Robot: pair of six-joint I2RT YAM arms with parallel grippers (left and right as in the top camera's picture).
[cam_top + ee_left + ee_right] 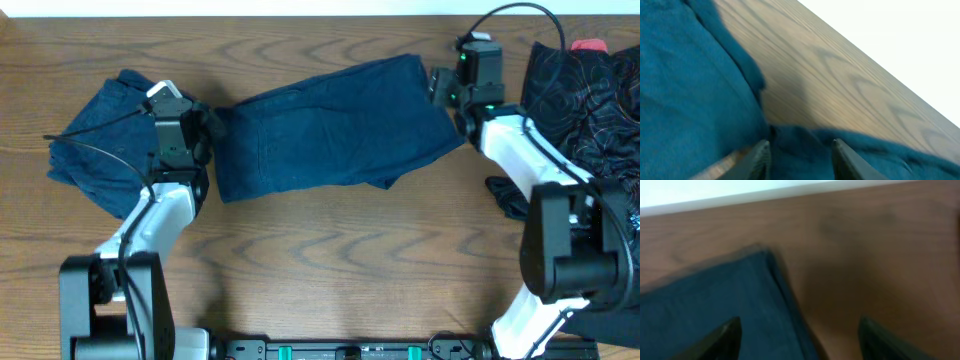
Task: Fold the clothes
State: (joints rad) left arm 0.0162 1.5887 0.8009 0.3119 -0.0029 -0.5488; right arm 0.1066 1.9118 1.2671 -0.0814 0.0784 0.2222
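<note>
A dark blue garment (330,125) lies spread across the middle of the table. My left gripper (210,125) is at its left edge. In the left wrist view the fingers (800,150) are apart with a fold of blue cloth (805,142) between them, not pinched. My right gripper (442,92) is at the garment's right corner. In the right wrist view its jaws (797,335) are wide open and straddle the garment's edge (740,300), with bare wood under the right finger.
A second blue garment (95,140) lies crumpled at the far left behind the left arm. A pile of black patterned clothes (590,90) with a red item (590,45) sits at the right edge. The table's far edge (790,192) is close behind the right gripper.
</note>
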